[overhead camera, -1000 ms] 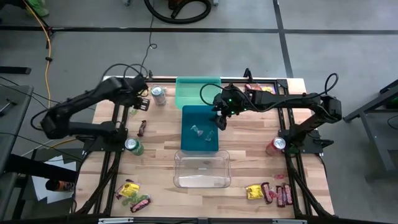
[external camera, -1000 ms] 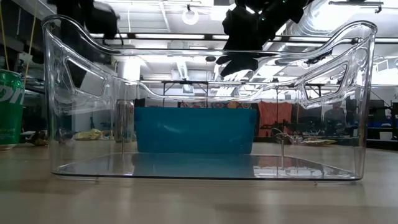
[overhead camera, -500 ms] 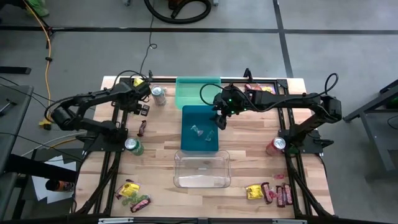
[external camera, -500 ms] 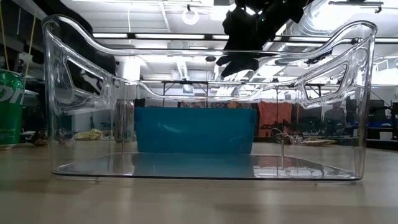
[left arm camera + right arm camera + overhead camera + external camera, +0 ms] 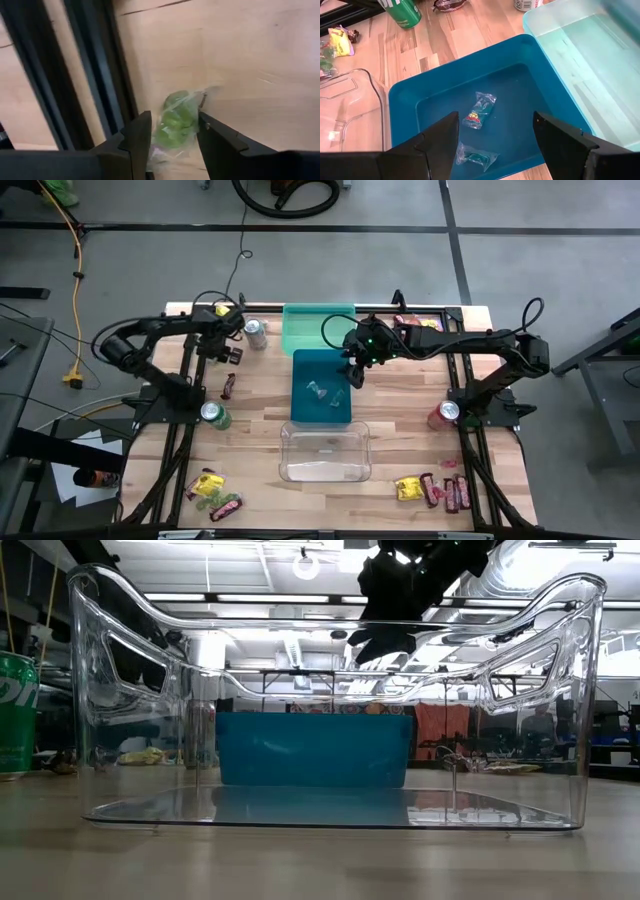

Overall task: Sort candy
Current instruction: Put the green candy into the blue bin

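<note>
My left gripper (image 5: 230, 352) is low over the far left of the table, by the silver can (image 5: 255, 332). In the left wrist view it (image 5: 174, 131) is closing on a green candy packet (image 5: 176, 122). My right gripper (image 5: 357, 372) hangs open over the right edge of the blue bin (image 5: 322, 385); its wrist view (image 5: 495, 131) shows two clear-wrapped candies (image 5: 479, 111) (image 5: 475, 156) lying on the blue bin's floor (image 5: 520, 100). More candy lies in heaps at the near left (image 5: 212, 492), near right (image 5: 435, 488) and far right (image 5: 415, 322). My left gripper has the green candy packet's body (image 5: 165, 131) between its two fingers, one finger (image 5: 141, 135) on each side. The packet's clear wrapper end (image 5: 204, 96) sticks out past the fingertips. Whether the packet is off the wood I cannot tell.
A light green bin (image 5: 318, 328) stands beyond the blue one, and a clear bin (image 5: 325, 452) in front of it. A green can (image 5: 214, 415) and a red can (image 5: 444, 414) stand by the arm bases. A dark bar (image 5: 229, 385) lies left of the blue bin.
My left arm has stretched out flatter and gone down toward the table's far left, its elbow swinging toward the far edge and its gripper shifting slightly toward the silver can. My right arm has kept still.
</note>
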Available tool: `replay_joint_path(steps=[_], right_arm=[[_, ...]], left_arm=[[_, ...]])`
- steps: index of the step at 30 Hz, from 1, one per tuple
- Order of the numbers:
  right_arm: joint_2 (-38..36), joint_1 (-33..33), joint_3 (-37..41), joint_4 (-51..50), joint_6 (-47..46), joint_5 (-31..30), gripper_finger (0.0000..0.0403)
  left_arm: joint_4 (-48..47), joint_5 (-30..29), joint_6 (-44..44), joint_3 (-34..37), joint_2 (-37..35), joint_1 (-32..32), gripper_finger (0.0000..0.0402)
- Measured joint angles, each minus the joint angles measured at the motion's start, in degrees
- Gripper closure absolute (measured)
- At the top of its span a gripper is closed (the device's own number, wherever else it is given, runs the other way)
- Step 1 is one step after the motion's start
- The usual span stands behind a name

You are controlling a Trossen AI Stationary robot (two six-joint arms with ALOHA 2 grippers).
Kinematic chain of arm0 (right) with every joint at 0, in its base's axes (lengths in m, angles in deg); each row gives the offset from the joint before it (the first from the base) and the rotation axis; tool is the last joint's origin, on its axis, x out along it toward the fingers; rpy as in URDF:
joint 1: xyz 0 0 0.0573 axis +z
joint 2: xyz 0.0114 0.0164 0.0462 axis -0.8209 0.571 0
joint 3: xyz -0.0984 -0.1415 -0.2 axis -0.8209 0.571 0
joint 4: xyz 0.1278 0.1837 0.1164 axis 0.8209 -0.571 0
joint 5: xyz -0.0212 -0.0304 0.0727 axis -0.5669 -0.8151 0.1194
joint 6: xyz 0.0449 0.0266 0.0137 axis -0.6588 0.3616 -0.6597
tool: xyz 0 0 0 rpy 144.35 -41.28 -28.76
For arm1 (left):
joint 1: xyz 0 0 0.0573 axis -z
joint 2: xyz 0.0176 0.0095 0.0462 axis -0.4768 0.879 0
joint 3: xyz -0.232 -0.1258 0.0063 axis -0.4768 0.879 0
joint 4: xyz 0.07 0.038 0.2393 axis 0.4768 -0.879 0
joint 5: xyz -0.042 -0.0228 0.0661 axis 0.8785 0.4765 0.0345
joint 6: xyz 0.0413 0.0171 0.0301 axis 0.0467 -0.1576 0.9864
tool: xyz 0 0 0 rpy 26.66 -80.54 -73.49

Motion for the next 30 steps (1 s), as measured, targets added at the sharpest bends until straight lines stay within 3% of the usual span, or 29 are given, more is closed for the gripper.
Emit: replay_joint_path(steps=[3,9,15,19,24,30], right_arm=[[0.0,0.0,0.0,0.0,0.0,0.0,0.0153],[0.0,0.0,0.0,0.0,0.0,0.0,0.0153],[0.0,0.0,0.0,0.1,0.4,-0.3,0.0153],[0.0,0.0,0.0,0.7,0.4,-1.4,0.0153],[-1.2,0.0,0.1,3.8,0.4,-1.0,0.0153],[-4.9,-0.7,0.1,3.5,1.9,-1.0,0.0153]], left_arm=[[0.1,1.3,1.3,-0.2,0.7,0.3,0.0280],[-1.8,7.4,2.7,0.2,-3.5,1.0,0.0389],[-6.3,10.7,1.4,-3.5,-17.8,1.4,0.0398],[-4.7,16.4,0.6,-7.6,-28.7,3.9,0.0399],[8.9,24.8,-4.6,-9.4,-38.7,12.2,0.0401],[27.1,23.3,-7.4,-9.5,-37.2,30.8,0.0401]])
